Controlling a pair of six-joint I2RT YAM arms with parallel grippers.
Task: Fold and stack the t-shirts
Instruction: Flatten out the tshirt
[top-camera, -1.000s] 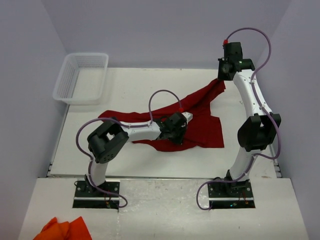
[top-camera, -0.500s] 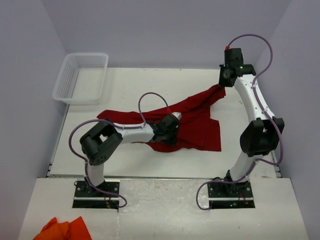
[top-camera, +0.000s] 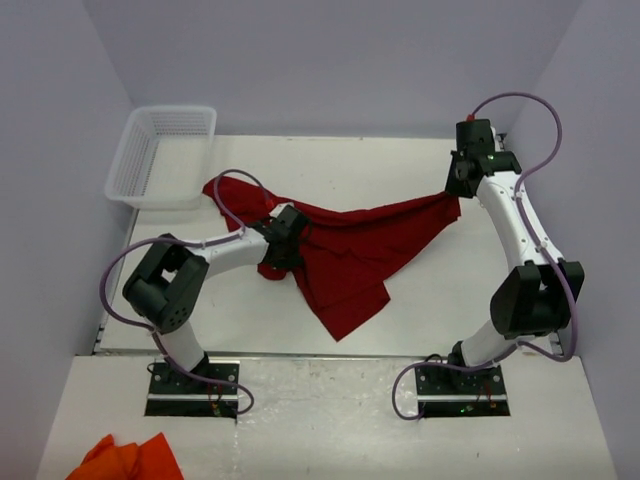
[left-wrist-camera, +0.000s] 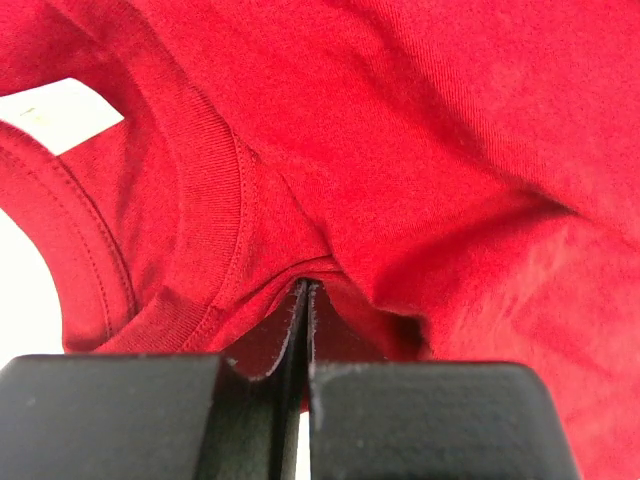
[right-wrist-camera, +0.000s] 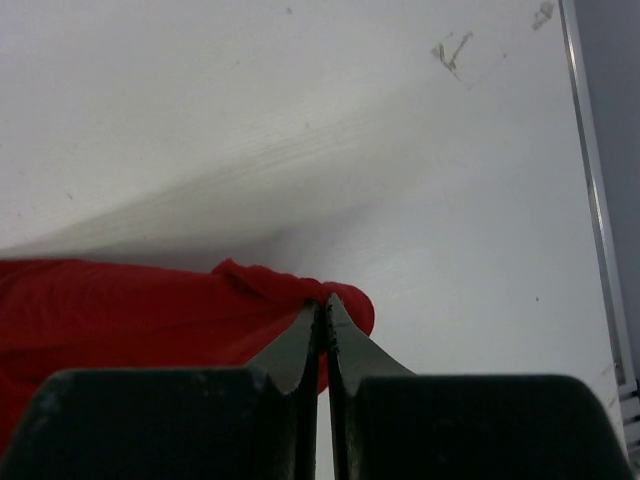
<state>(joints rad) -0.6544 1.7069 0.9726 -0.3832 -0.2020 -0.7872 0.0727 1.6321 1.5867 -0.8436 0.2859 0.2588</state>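
left gripper (left-wrist-camera: 305, 290): jaws clamped tight on the red shirt (top-camera: 350, 250), right by the collar
red shirt: stretched from there across to the right gripper (right-wrist-camera: 322, 305)
right gripper: pinched closed on a bunched-up corner
basket (top-camera: 160, 155): further out past the left gripper, well apart

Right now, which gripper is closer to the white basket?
Left. The left gripper holds the red shirt a little right of the basket; the right gripper is far across the table.

Orange cloth (top-camera: 128, 457), half off-frame (bottom-left corner)
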